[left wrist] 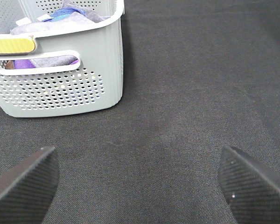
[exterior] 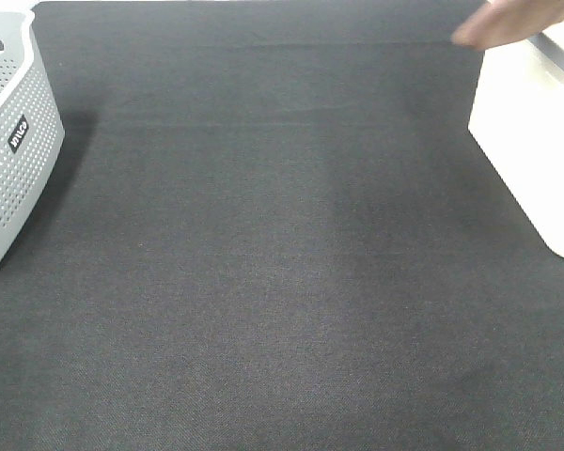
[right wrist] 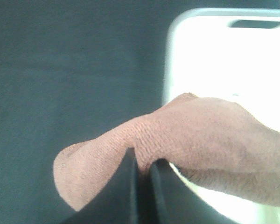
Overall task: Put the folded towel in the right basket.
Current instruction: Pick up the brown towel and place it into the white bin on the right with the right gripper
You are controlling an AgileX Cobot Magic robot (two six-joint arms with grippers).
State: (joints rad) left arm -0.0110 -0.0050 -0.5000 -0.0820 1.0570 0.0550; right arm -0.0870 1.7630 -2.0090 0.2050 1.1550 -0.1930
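Note:
The folded towel point(right wrist: 191, 140) is pinkish-brown cloth. My right gripper point(right wrist: 143, 163) is shut on it and holds it in the air at the near rim of the right basket point(right wrist: 214, 56), a white bin. In the high view only the towel's blurred end point(exterior: 512, 23) shows at the top right, above the right basket point(exterior: 531, 141); the right gripper itself is out of that view. My left gripper point(left wrist: 140, 182) is open and empty over the dark mat, a little away from the left basket point(left wrist: 60, 88).
The grey perforated left basket point(exterior: 14, 150) stands at the far left and holds several folded cloths point(left wrist: 60, 18). A dark mat point(exterior: 282, 282) covers the table between the two baskets.

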